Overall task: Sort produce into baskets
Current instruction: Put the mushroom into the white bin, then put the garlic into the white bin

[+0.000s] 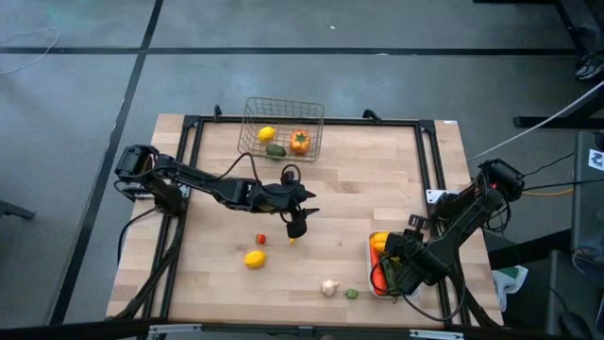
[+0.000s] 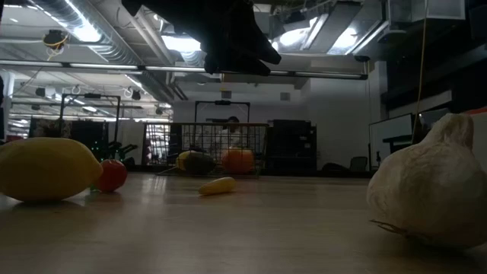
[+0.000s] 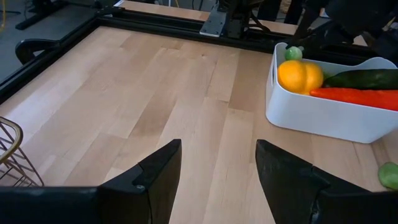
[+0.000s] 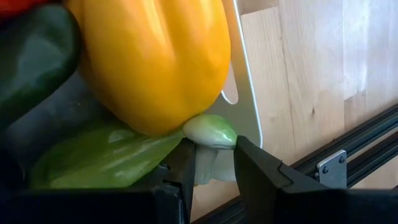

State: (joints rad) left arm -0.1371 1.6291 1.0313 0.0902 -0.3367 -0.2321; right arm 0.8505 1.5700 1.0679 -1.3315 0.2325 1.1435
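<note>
A white garlic bulb (image 2: 426, 186) looms closest in the low view, resting on the wooden worktop (image 1: 340, 189), with a yellow lemon (image 2: 47, 169) and a small red tomato (image 2: 112, 175) off to the other side. The left end effector (image 1: 295, 229) hangs mid-worktop, fingers spread and empty, just above a small yellow piece (image 1: 292, 241). The right end effector (image 4: 214, 158) is down in the white tray (image 1: 376, 274) — clenched on a pale green stem end (image 4: 211, 130) beneath a yellow pepper (image 4: 155, 59). The wire basket (image 1: 283, 127) at the far edge holds a lemon (image 1: 266, 134), an orange fruit (image 1: 299, 142) and a green piece (image 1: 276, 150).
</note>
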